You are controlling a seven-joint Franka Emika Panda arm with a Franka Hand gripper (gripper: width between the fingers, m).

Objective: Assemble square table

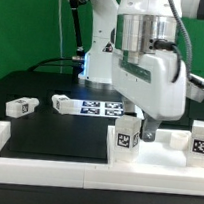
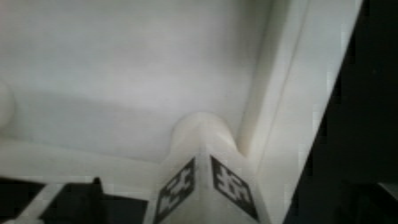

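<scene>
At lower right, the white plastic square tabletop (image 1: 168,156) is seen, a tagged white block leg (image 1: 125,140) upright at its corner just beside the tool (image 1: 149,125), whose jaws are open; a second tagged leg (image 1: 62,104) lies at centre left on the black surface (image 1: 47,130).

The leg (image 1: 126,139) is white (tag black-and-white), the tabletop (image 1: 170,156) white, the table (image 1: 57,131) black.

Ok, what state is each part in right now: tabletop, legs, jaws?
Tabletop: lying flat on the table.
Leg by the jaws: standing upright at the tabletop's edge.
Leg at the exterior view's right: upright.
Far loose leg: lying on its side.
Near loose leg: lying on its side.
Jaws: low beside the upright leg; open.
</scene>
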